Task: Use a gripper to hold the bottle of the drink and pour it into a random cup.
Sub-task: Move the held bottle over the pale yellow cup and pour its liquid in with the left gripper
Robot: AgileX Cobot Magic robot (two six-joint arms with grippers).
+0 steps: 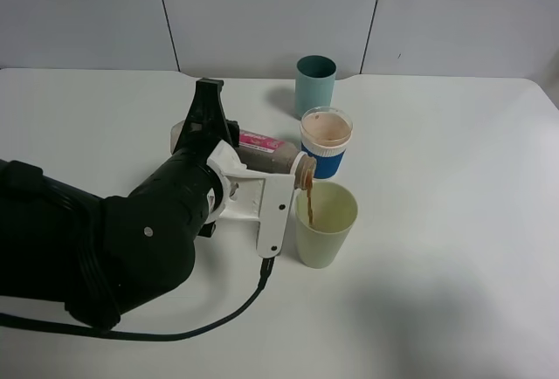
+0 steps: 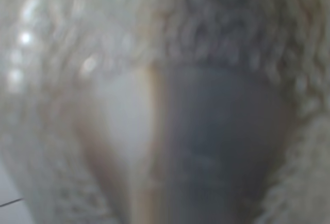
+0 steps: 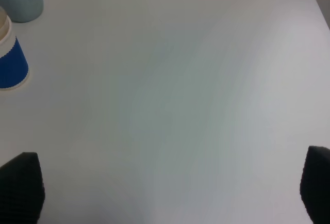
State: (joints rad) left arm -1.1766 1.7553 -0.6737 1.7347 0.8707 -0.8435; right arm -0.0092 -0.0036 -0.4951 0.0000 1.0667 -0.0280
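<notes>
The left gripper (image 1: 260,180) grips firmly the tilted bottle (image 1: 278,155), drink (image 1: 310,209) streaming into the cup (image 1: 336,232) at its 4 o'clock.

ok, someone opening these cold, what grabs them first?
The pour: a small bottle, tipped on its side in the left arm's black jaws, sends a brown stream into the pale green cup near the middle of the table. Next, the bulky black left arm filling the lower left of the high view. Behind the pour stand a blue-and-white paper cup and a teal cup.
</notes>
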